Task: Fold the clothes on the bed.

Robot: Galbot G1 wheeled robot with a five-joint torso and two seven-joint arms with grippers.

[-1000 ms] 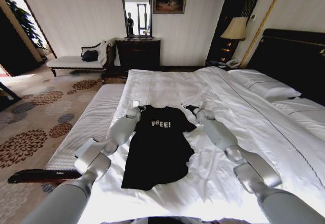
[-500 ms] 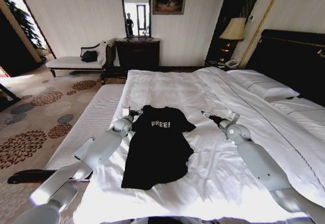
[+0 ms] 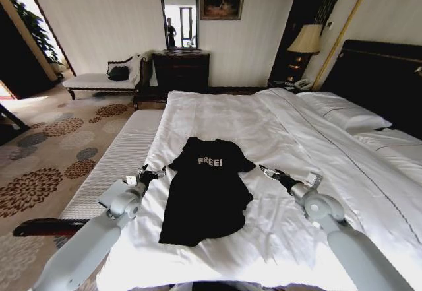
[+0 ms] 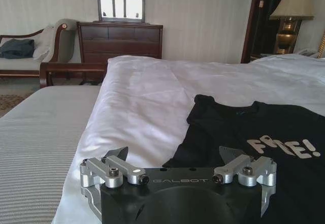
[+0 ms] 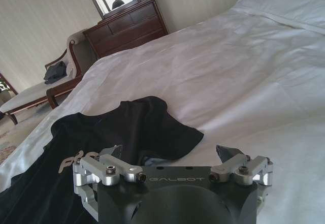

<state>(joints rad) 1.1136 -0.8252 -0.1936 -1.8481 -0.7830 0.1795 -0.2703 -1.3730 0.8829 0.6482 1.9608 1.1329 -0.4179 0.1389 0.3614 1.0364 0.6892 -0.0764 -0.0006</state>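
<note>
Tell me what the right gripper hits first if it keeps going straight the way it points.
Probably the near sleeve of the black short-sleeved T-shirt: the open right gripper points across the white duvet at it. Depth is uncertain.

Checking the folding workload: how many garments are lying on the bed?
1. A black T-shirt lies flat on the bed, between the left gripper and the right gripper, both open. None looks hidden.

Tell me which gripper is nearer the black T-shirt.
Left. The left gripper sits just beside the black T-shirt at its sleeve; the right gripper is slightly farther off its other sleeve.
</note>
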